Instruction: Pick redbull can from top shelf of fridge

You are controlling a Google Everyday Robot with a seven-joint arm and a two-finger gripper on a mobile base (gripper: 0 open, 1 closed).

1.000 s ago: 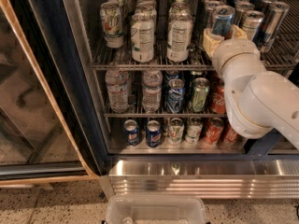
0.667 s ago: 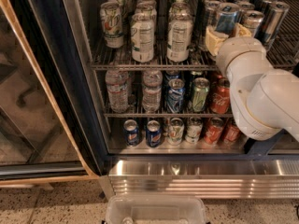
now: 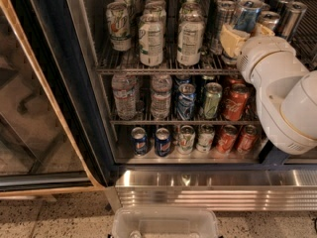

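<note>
On the top shelf (image 3: 168,71) of the fridge (image 3: 59,58), at right, the hand (image 3: 247,31) clasps the redbull can (image 3: 246,13); lift slightly, then withdraw straight toward the near side, clear of the neighbouring cans (image 3: 291,16).

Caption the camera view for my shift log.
Gripper with jaws closed around the redbull can at the top shelf of the fridge.

Red cans (image 3: 236,102), probably cola, stand below the gripper (image 3: 246,31).
</note>
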